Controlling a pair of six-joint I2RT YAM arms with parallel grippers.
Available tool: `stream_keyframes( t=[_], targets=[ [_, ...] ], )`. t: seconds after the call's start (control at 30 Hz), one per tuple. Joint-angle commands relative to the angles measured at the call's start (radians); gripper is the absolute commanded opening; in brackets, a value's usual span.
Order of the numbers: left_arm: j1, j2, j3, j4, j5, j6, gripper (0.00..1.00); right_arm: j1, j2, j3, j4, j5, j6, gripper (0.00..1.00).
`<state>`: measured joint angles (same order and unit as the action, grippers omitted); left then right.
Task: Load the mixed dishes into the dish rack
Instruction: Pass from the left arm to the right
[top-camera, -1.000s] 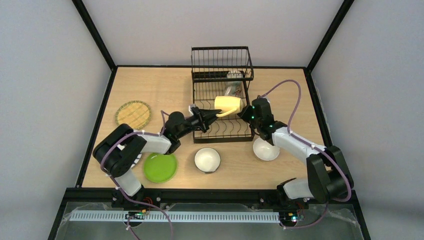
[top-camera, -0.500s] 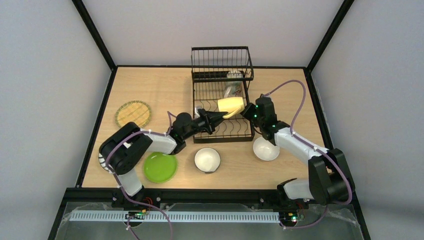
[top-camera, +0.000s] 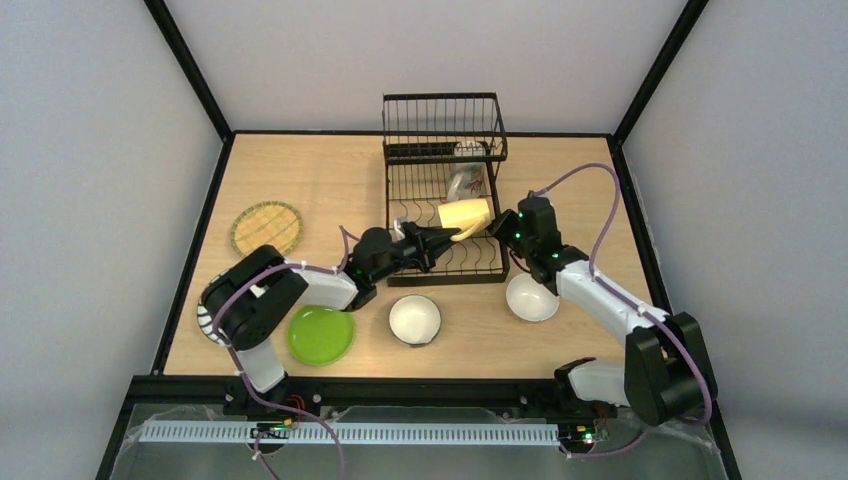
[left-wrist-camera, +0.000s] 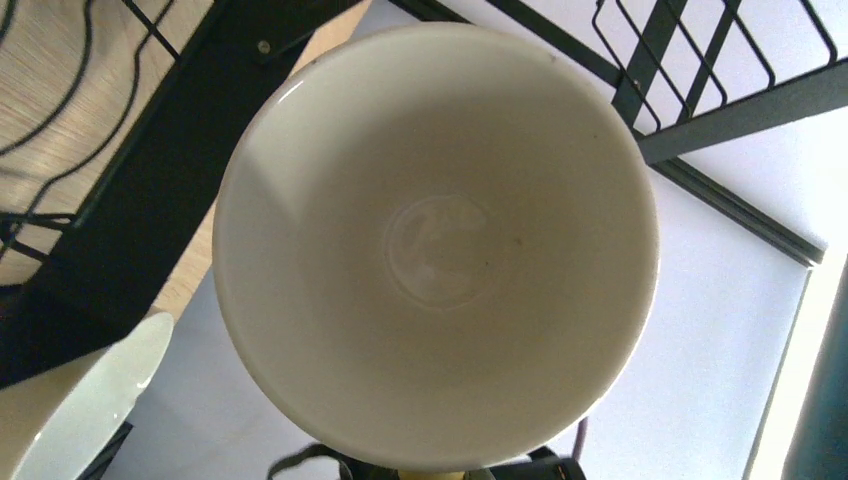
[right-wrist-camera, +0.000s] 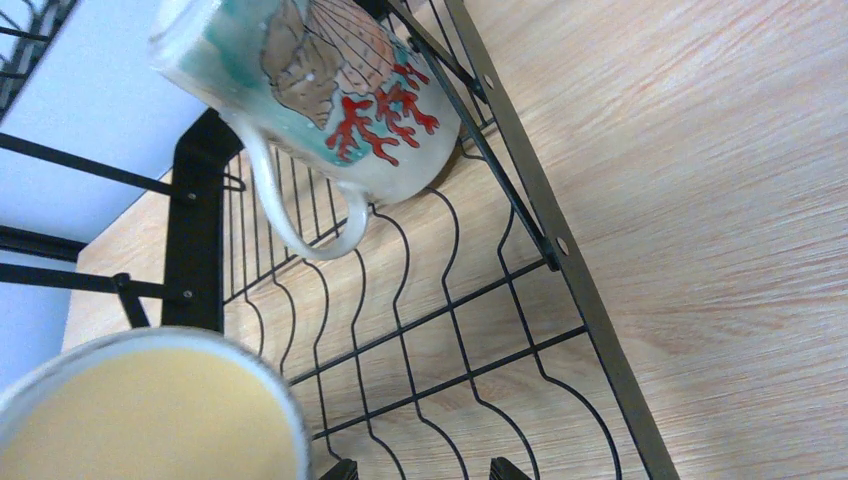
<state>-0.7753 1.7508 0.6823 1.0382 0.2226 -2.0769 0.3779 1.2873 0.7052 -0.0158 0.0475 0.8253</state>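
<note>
Both arms have slid right since a second ago, and the mug has gone with them. Left hand is pinched narrow on the mug at its near, handle side. It holds the mug on its side above the rack floor, and the left wrist view looks straight into the mouth. Right hand stands wide just right of the mug's base, with the mug beside its fingers, not between them. Farther off, a painted mug leans inside the rack by its right wall. On the desk, near the rack, sit a middle bowl and a right bowl. A green plate lies left of them, and a woven plate farther left.
</note>
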Motion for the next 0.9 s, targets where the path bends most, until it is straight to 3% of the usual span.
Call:
stream_keyframes(
  t=[0.0, 0.3, 0.87],
  targets=[
    [-0.015, -0.037, -0.012, -0.032, -0.049, 0.029, 0.02, 0.007, -0.085, 0.001, -0.041, 0.001, -0.025, 0.75],
    [-0.015, -0.012, 0.009, -0.027, -0.148, 0.06, 0.02, 0.007, -0.16, -0.005, -0.111, -0.029, -0.007, 0.75],
    [-0.015, 0.025, 0.065, -0.007, -0.126, 0.114, 0.02, 0.006, -0.132, -0.019, -0.015, -0.267, 0.183, 0.79]
  ],
)
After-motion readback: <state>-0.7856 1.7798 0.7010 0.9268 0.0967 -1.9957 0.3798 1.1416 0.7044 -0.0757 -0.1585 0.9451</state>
